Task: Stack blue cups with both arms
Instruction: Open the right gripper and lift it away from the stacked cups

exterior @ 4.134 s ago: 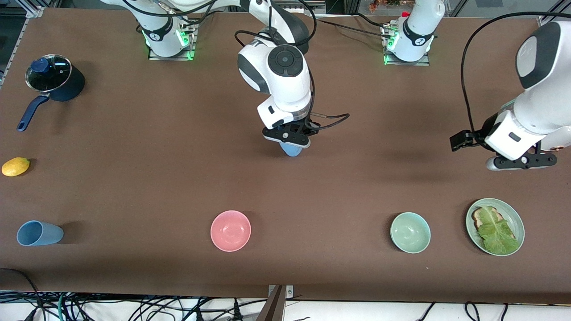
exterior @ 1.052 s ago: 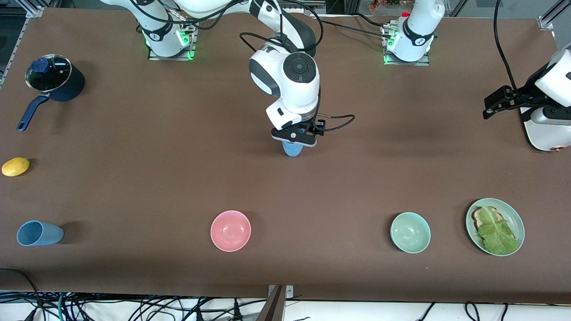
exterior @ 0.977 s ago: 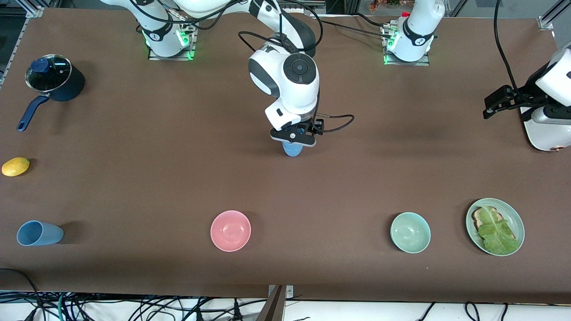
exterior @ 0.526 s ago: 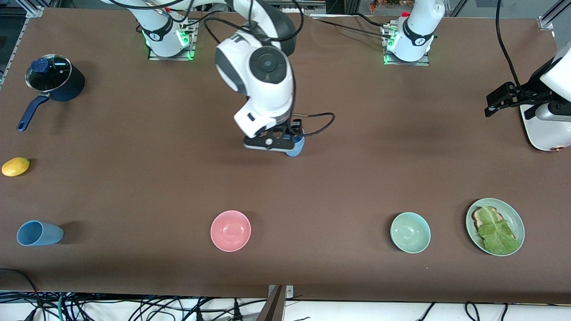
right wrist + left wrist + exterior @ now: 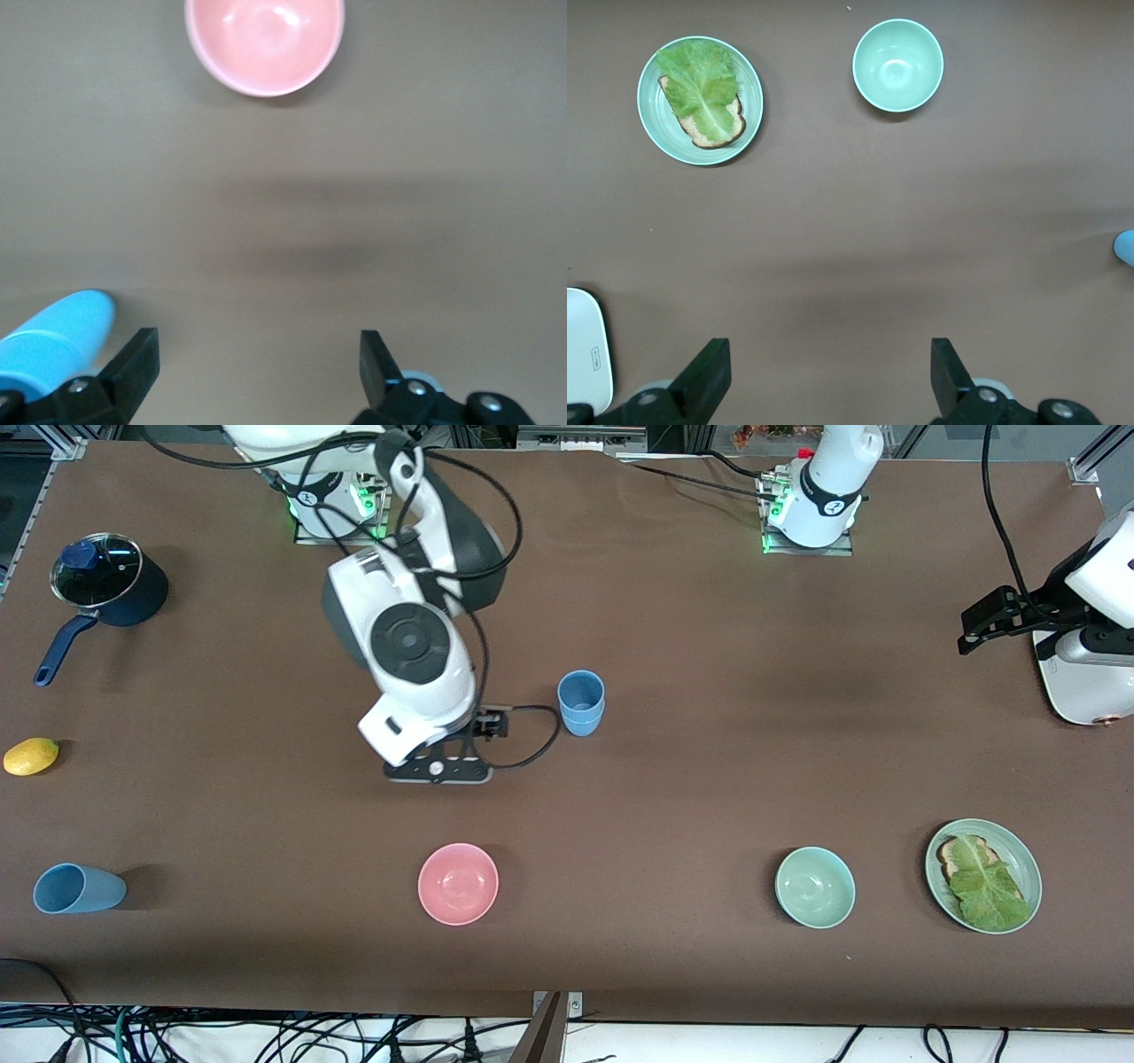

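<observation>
From the front view we see the stacked blue cups (image 5: 581,702) standing upright mid-table, one nested in the other, and a third blue cup (image 5: 75,888) lying on its side near the right arm's end of the table, nearer the camera than the lemon (image 5: 31,755). The right gripper (image 5: 437,769) hangs over bare table between the stack and the pink bowl (image 5: 458,883), fingers spread and holding nothing; we judge its next job is the lying cup, and it would do well to come in across the cup's wall, not its open mouth, so the cup cannot roll away. The left gripper (image 5: 1076,651) waits beside the toaster (image 5: 1081,691), and this view shows its fingers. In the left wrist view we see its fingers (image 5: 709,376) parted and empty, over the table with the plate of toast and lettuce (image 5: 700,99) and the green bowl (image 5: 897,65) ahead. The right wrist view confirms its fingers (image 5: 133,359) released, with the stack showing beside them.
</observation>
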Action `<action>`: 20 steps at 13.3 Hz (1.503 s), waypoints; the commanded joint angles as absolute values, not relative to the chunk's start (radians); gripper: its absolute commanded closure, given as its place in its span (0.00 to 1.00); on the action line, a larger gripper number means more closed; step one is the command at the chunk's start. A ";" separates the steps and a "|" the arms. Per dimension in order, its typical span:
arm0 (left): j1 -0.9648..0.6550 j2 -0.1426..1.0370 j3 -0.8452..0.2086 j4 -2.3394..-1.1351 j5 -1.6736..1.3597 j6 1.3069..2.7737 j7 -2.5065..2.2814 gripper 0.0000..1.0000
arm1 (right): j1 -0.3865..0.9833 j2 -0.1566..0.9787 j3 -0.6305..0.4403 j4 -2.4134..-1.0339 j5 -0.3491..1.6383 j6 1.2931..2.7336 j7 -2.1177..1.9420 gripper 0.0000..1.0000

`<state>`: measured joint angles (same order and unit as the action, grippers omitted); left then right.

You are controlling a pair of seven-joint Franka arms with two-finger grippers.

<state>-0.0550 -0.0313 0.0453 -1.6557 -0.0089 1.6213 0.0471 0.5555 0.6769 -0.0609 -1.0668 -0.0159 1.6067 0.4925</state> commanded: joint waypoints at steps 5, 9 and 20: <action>-0.054 -0.026 0.028 -1.634 -0.031 1.595 0.000 0.01 | 0.467 0.552 -0.172 -1.208 -0.017 1.557 0.329 0.00; -0.054 -0.026 0.029 -1.634 -0.031 1.597 0.000 0.01 | 0.301 0.356 -0.164 -1.469 -0.025 1.673 0.227 0.00; -0.054 -0.021 0.031 -1.634 -0.028 1.597 0.000 0.00 | 0.060 0.014 -0.095 -1.632 -0.011 1.632 0.045 0.00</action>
